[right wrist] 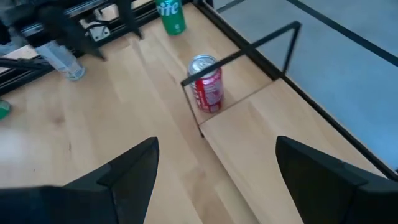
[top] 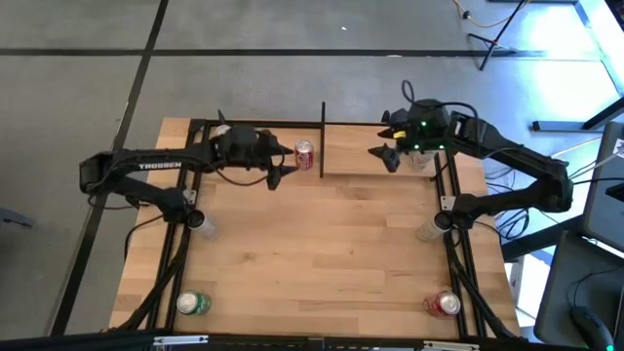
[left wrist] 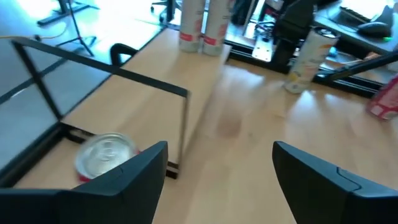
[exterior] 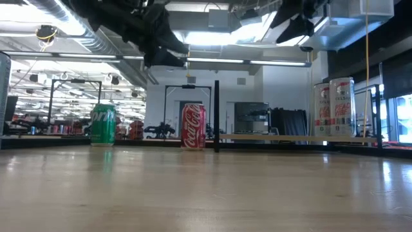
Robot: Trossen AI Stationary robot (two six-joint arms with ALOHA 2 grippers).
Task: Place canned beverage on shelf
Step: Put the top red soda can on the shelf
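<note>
The shelf (top: 356, 156) is a light-wood board in thin black bars at the table's far side. A red cola can (top: 304, 154) stands upright on the tabletop just left of the shelf's left post (exterior: 216, 116). It also shows in the low view (exterior: 193, 126) and in both wrist views (left wrist: 106, 155) (right wrist: 208, 84). Two white cans (exterior: 335, 106) stand on the shelf's right end. My left gripper (top: 283, 174) hangs open and empty above the table, just near-left of the red can. My right gripper (top: 390, 156) hangs open and empty above the shelf's right part.
A green can (exterior: 102, 124) stands at the far left, under my left arm. Another green can (top: 193, 304) stands near front left, and a red can (top: 447, 304) near front right. Pale cans (top: 200, 222) (top: 429, 229) stand by the arm bases. Bare wood (top: 322, 244) lies mid-table.
</note>
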